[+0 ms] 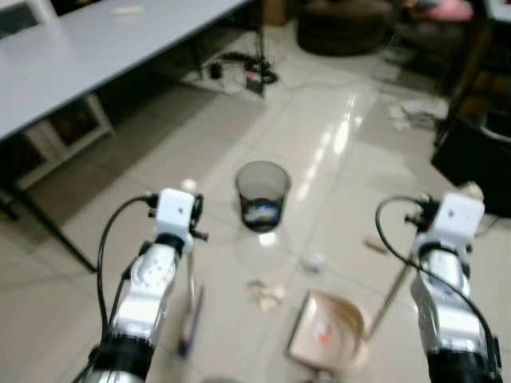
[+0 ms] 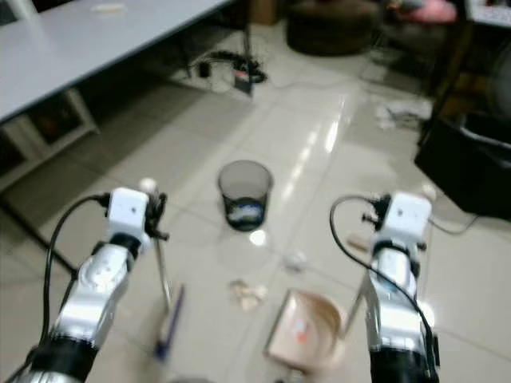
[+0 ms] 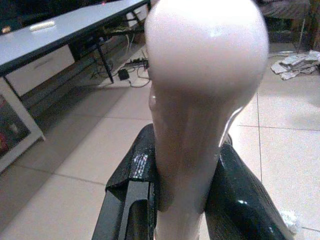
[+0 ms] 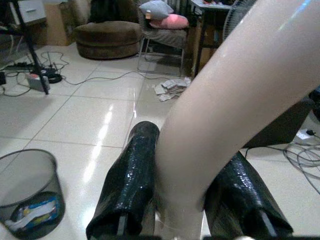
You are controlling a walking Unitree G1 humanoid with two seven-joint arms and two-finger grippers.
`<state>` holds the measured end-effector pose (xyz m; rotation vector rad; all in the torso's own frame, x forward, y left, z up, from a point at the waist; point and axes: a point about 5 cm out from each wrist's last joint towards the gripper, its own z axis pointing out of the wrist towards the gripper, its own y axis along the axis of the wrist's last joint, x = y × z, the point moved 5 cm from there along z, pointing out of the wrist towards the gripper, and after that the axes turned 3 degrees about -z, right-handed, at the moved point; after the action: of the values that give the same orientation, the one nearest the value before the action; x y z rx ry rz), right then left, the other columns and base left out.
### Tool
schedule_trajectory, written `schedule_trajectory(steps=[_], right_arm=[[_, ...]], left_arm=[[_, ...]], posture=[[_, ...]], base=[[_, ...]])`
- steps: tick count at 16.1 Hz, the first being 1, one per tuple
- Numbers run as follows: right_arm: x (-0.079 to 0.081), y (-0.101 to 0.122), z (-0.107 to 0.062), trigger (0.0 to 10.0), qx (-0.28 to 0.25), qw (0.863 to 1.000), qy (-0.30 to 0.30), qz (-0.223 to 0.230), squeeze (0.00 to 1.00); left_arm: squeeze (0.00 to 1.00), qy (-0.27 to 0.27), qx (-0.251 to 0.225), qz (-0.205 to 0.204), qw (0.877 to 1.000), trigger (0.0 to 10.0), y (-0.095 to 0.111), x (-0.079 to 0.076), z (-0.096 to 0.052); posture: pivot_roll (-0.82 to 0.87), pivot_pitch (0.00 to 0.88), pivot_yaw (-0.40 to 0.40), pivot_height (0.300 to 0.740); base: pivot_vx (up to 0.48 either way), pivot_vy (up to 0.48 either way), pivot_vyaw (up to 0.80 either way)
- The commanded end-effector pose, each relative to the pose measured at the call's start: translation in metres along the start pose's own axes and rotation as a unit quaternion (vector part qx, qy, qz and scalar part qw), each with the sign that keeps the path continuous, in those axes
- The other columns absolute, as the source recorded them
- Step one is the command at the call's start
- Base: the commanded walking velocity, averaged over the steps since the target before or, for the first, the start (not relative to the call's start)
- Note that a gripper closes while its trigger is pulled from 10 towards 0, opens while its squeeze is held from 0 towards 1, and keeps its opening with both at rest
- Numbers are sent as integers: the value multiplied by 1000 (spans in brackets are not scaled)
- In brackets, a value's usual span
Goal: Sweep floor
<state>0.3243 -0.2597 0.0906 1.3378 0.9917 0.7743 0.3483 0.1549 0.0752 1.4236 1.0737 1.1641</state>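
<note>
Fingers (image 3: pixel 135 200) of left gripper (image 3: pixel 182 200) clamped on broom handle (image 3: pixel 200 100); right gripper (image 4: pixel 182 200) clamped on dustpan handle (image 4: pixel 240 100). Broom head (image 1: pixel 190 323) low on floor, left of paper scraps (image 1: pixel 266 294). Dustpan (image 1: pixel 327 331) just right of scraps. 1 push rightward probably needed. Bin (image 1: pixel 262 195) beyond.

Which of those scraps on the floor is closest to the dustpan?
The crumpled beige scrap, lying just beside the dustpan toward the broom. The white wad lies farther off toward the bin; the brown piece lies farther too.
</note>
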Motion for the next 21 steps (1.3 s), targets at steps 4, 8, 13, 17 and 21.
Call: schedule_trajectory(steps=[4,8,13,17,21], right_arm=[[3,14,2,10000,-25,1000,1,8,0],[4,13,2,10000,-26,1000,4,8,0],[5,12,2,10000,-25,1000,7,6,0],[6,12,3,10000,-24,1000,9,3,0],[7,11,5,10000,-21,1000,12,2,0]], left_arm=[[0,-2,-28,22,999,10000,14,5,3],[0,-3,-27,23,999,10000,14,2,4],[0,2,-26,8,1000,10000,12,2,3],[0,8,-28,2,1000,10000,12,2,3],[0,13,-33,-16,999,10000,13,4,3]], posture=[[-29,0,52,740],[-30,0,53,740],[-31,0,48,740],[-31,0,44,740],[-22,0,30,740]], base=[[0,348,0],[0,-480,0],[0,-96,0],[0,0,0],[68,0,-241]])
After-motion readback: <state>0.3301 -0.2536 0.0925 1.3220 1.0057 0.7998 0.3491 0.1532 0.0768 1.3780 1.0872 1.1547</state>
